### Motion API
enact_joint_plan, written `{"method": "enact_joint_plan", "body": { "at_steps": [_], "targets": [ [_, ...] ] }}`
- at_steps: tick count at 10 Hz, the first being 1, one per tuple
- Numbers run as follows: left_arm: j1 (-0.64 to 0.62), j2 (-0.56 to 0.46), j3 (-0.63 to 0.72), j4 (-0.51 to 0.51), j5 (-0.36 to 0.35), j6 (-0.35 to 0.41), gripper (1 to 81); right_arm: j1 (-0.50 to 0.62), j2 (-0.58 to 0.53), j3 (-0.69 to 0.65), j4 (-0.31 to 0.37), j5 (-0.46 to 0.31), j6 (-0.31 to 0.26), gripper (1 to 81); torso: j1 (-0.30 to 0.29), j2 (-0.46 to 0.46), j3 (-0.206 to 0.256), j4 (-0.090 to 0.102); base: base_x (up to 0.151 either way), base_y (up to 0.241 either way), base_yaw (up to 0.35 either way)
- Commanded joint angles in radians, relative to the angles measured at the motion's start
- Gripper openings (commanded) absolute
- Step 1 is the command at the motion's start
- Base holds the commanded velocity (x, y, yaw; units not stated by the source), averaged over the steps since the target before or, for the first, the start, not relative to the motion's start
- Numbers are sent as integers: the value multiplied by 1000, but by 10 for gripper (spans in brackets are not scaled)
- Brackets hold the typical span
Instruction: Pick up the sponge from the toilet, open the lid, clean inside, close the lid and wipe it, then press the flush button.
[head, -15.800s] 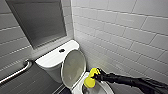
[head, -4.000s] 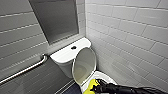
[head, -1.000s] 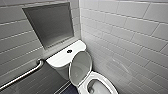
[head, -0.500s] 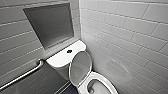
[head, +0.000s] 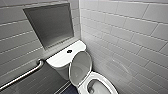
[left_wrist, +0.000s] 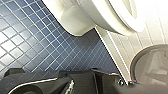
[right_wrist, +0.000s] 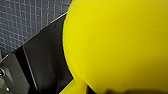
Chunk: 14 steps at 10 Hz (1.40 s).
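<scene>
White lid (head: 80, 67) raised, toilet (head: 101, 75) bowl open; right gripper (right_wrist: 46, 62) clamped on sponge (right_wrist: 117, 45); left gripper (left_wrist: 82, 83) state unclear.

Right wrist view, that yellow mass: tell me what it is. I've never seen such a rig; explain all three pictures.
The machine is a wheeled, two-armed robot. The head camera looks down on a white glossy ceramic toilet, its oval hinged lid raised, a small dark round flush button on top, a metal grab rail alongside. The left wrist camera sees the toilet's outside above blue mosaic floor. That mass is a soft bright yellow sponge, apparently carried by the right arm.
</scene>
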Motion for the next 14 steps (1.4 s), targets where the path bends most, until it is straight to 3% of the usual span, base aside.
{"method": "enact_joint_plan", "body": {
  "at_steps": [1, 3, 5, 8, 11, 14],
  "targets": [
    [-185, -89, 76, 0, 40, -188, 811, -90, 100, -214, -70, 183, -11, 10, 0, 0, 0, 0, 0, 0, 0],
    [-271, -115, 85, 3, 37, -352, 811, -139, 157, -365, -73, 330, -9, 10, 0, 0, 0, 0, 0, 0, 0],
    [-334, -116, 77, 2, 37, -472, 811, -159, 215, -496, -72, 413, -8, 10, 0, 0, 0, 0, 0, 0, 0],
    [-448, -109, 51, 2, 39, -603, 811, -167, 281, -595, -72, 424, -8, 10, 0, 0, 0, 0, 0, 0, 0],
    [-538, -63, 15, 0, 40, -691, 811, -159, 292, -583, -73, 426, -9, 10, 0, 0, 0, 0, 0, 0, 0],
    [-571, -15, -74, 2, -1, -892, 811, -153, 301, -581, -78, 426, -9, 10, 0, 0, 0, 0, 0, 0, 0]
  ]
}}
